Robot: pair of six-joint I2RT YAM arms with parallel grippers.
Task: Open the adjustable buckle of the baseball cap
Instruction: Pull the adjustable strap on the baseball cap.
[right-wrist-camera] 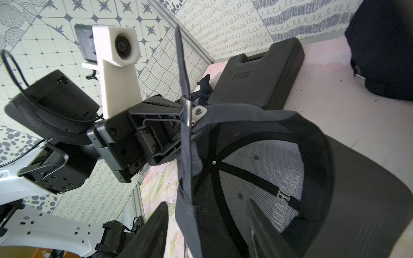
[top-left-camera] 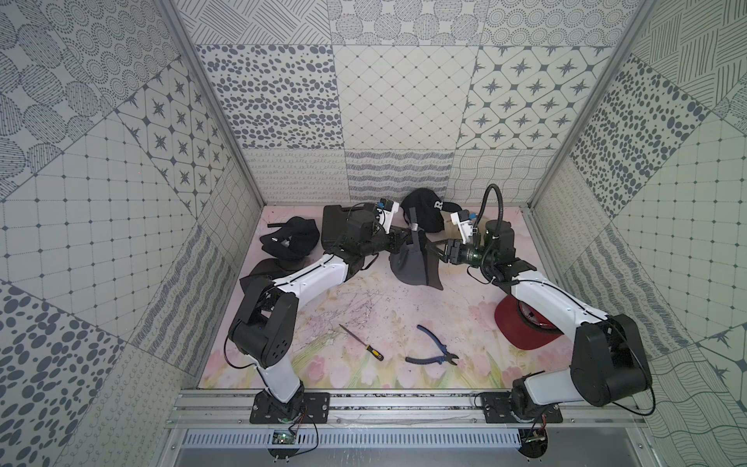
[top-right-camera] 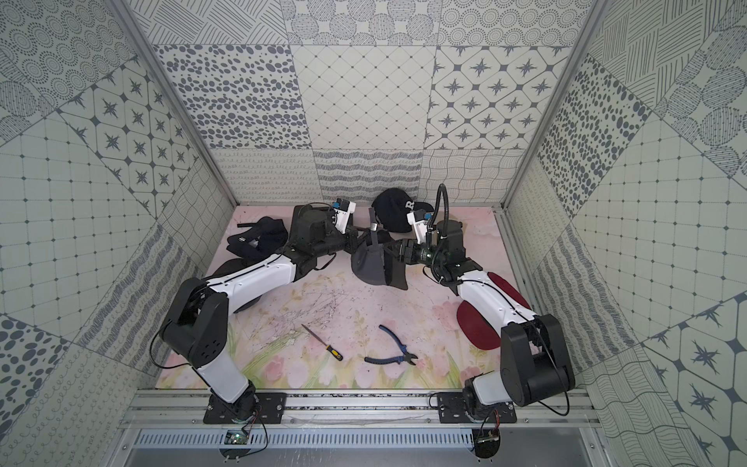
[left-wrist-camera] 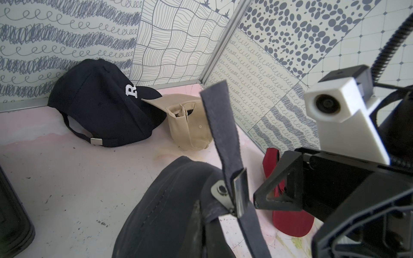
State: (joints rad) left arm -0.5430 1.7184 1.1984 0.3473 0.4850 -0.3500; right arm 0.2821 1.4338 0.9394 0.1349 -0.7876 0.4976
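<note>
A dark grey baseball cap (top-left-camera: 412, 269) (top-right-camera: 374, 269) hangs upside down above the back middle of the table, its mesh lining (right-wrist-camera: 263, 169) showing. My left gripper (top-left-camera: 400, 239) (left-wrist-camera: 207, 232) is shut on the cap's rear band beside the silver buckle (left-wrist-camera: 239, 192) (right-wrist-camera: 188, 111) (top-left-camera: 413, 227). The buckle's flap stands out edgewise from the strap (left-wrist-camera: 220, 125) (right-wrist-camera: 182, 73), whose free end sticks up. My right gripper (top-left-camera: 434, 247) (right-wrist-camera: 206, 225) is open, one finger on each side of the strap's lower part without pinching it.
Other caps lie around: black with a white R (top-left-camera: 424, 208), beige (left-wrist-camera: 190, 120), black (top-left-camera: 289, 238) at back left, red (top-left-camera: 521, 323) under the right arm. A black case (top-left-camera: 335, 226) sits behind the left gripper. Screwdriver (top-left-camera: 361, 343) and pliers (top-left-camera: 434, 347) lie in front.
</note>
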